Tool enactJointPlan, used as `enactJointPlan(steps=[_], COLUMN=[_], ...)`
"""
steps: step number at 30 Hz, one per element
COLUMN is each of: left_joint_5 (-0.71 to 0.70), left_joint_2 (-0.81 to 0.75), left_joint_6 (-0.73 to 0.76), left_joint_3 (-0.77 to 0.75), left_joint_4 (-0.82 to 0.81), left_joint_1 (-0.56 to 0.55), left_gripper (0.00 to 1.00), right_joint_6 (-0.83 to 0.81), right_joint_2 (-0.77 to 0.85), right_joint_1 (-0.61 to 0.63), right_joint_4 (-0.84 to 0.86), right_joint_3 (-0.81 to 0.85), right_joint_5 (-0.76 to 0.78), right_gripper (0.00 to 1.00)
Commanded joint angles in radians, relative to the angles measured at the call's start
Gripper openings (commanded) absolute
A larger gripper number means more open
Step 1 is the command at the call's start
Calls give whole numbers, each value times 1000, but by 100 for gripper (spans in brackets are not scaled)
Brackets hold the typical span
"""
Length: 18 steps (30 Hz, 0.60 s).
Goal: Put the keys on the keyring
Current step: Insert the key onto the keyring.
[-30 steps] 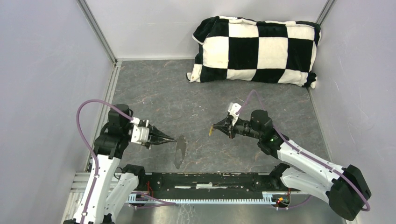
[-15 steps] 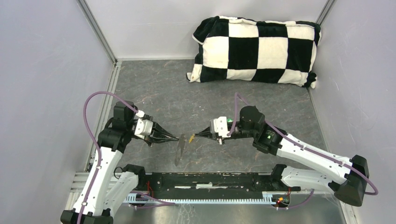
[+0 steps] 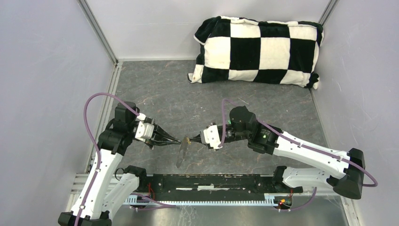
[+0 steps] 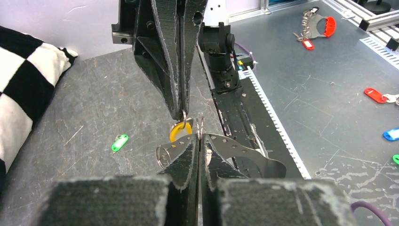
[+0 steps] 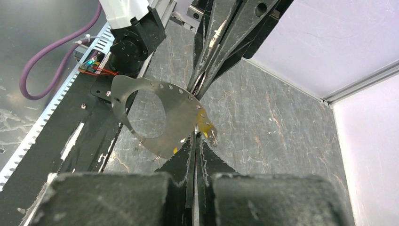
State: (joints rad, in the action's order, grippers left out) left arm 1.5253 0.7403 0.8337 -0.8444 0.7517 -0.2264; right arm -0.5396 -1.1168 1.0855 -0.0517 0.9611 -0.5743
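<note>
Grey marbled tabletop (image 3: 164, 89) is seen beneath the keyring (image 5: 181, 110), which is pinched in the closed left gripper (image 3: 176, 140). Right against its edge, the yellow key (image 4: 180, 132) is clamped in the closed right gripper (image 3: 190, 139). The green key (image 4: 120, 142) lies apart on the table. A checkered pillow (image 3: 256, 49) is propped by the back wall.

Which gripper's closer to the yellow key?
Right. The right gripper pinches the yellow key; the left gripper, gripping the keyring, sits tip to tip just beside it.
</note>
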Motion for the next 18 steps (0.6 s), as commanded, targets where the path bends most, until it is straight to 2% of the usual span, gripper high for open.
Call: enactJointPlan(steps=[1,18], left_joint_5=[108,75], left_joint_2=[-7,-15], left_joint_6=[-32,-25], left_joint_3=[-36,-30], left_joint_4=[-13,-13], left_joint_1=[-4,-4], left_gripper=[2,2], right_joint_6=[-31,3], right_joint_2=[-10,-52], right_joint_1=[12,35], right_joint_4=[-11,-26], right_joint_3=[66,115], right_joint_5=[17,14], right_gripper=[0,0])
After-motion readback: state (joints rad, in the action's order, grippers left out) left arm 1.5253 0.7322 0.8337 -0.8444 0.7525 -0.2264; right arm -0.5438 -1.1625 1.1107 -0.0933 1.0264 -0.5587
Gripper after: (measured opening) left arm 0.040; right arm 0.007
